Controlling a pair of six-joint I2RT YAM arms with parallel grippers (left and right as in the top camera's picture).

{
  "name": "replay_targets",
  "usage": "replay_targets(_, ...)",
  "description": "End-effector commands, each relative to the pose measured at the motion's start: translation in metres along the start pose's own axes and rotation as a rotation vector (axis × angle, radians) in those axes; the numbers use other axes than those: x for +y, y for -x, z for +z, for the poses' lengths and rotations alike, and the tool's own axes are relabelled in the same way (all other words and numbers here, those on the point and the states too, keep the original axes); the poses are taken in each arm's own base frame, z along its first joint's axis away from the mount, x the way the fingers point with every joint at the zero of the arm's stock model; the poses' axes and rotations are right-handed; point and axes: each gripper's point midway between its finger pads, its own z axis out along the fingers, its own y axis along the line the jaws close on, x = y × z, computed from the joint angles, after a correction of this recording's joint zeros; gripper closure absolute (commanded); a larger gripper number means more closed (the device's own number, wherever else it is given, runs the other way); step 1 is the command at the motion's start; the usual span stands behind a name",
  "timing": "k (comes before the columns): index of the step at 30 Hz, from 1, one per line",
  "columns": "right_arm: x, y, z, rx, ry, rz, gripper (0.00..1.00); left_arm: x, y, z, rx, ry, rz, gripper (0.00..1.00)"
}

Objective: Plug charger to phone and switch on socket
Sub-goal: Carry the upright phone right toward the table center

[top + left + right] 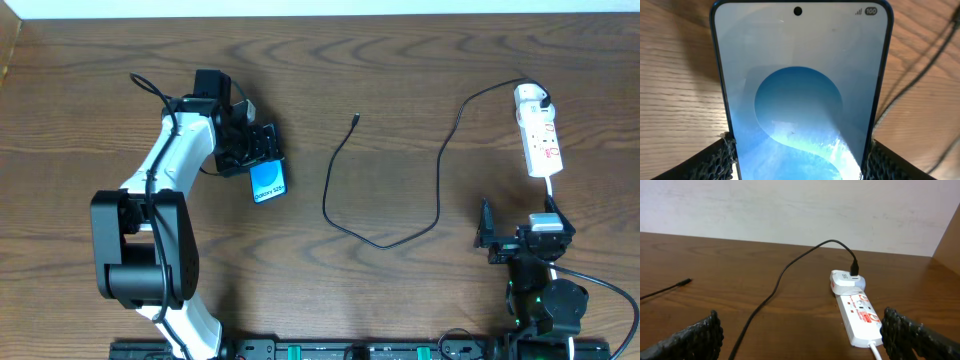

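Note:
The phone (267, 181), with a lit blue screen, is held in my left gripper (245, 150) left of the table's middle; in the left wrist view the phone (800, 90) fills the frame between both fingers (799, 162). The charger cable (385, 240) loops across the middle, its plug tip (356, 118) lying free, its white adapter (531, 98) plugged into the socket strip (541, 143) at the far right. My right gripper (518, 236) is open and empty, just short of the strip's near end. In the right wrist view the strip (860, 317), adapter (846, 281) and plug tip (685, 282) show.
The strip's white lead (552, 188) runs from its near end towards my right arm. The table's back edge meets a white wall (790, 210). A dark rail (330, 350) runs along the front edge.

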Motion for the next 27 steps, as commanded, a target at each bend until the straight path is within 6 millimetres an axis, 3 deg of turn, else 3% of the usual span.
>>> replay_targets(1, 0.001, 0.0, 0.0, 0.0, 0.002, 0.012, 0.01, -0.017, -0.001, -0.009, 0.0, -0.081, -0.024, 0.27)
replay_targets(20, 0.001, 0.0, 0.0, 0.0, 0.002, 0.012, 0.01, -0.039, -0.007, -0.012, 0.054, -0.208, -0.172, 0.27)
replay_targets(27, 0.001, 0.0, 0.0, 0.0, 0.002, 0.012, 0.01, -0.041, -0.008, -0.013, 0.074, -0.213, -0.32, 0.27)
